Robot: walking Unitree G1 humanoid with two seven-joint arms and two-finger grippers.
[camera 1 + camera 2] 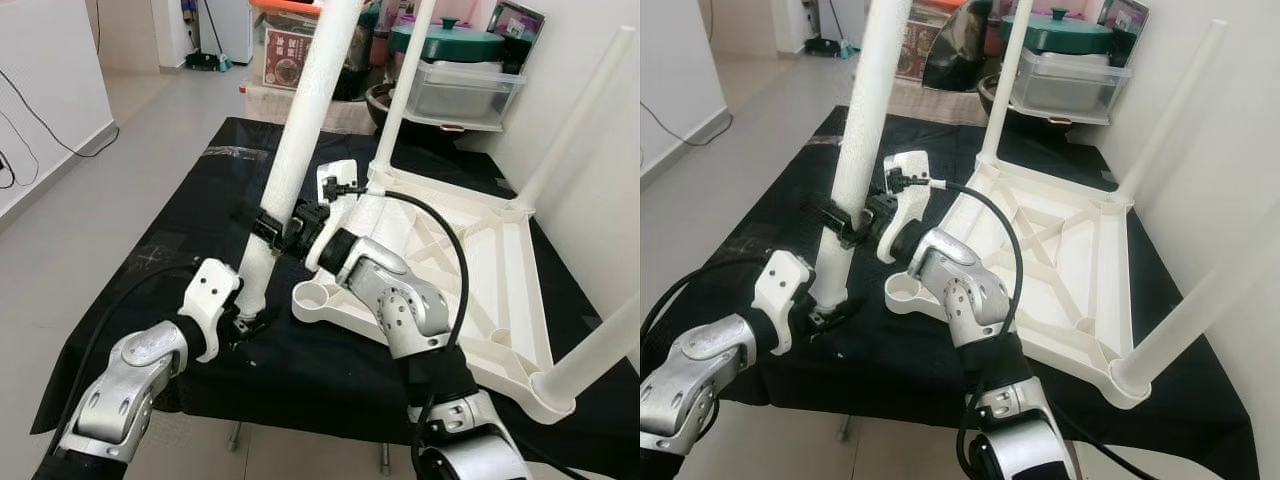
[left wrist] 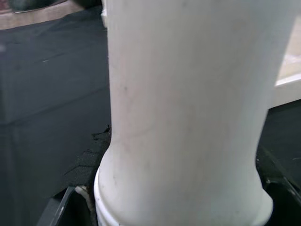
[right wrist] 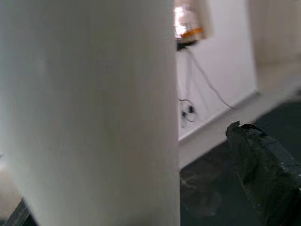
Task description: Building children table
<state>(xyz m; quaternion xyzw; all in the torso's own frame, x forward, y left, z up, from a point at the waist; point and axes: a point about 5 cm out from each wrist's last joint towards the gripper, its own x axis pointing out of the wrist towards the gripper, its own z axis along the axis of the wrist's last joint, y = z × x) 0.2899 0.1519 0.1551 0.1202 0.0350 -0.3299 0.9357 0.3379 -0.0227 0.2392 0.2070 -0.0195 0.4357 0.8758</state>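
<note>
A white children's table (image 1: 500, 260) lies upside down on a black cloth, with three legs standing up from its corners. Its near-left corner socket (image 1: 316, 296) is empty. A loose white leg (image 1: 305, 130) stands tilted just left of that socket, its lower end close to the cloth. My left gripper (image 1: 250, 318) is shut on the leg's bottom end, seen close up in the left wrist view as the leg (image 2: 188, 117). My right gripper (image 1: 272, 228) is open around the leg a little higher. In the right wrist view the leg (image 3: 94, 113) is beside one black finger (image 3: 265, 169).
The black cloth (image 1: 200, 200) covers a low platform whose front edge is near my arms. Behind it stand a clear plastic bin (image 1: 460, 90) with a green pot lid and a red box (image 1: 288, 55). A white wall runs along the right. Open floor (image 1: 110, 190) lies left.
</note>
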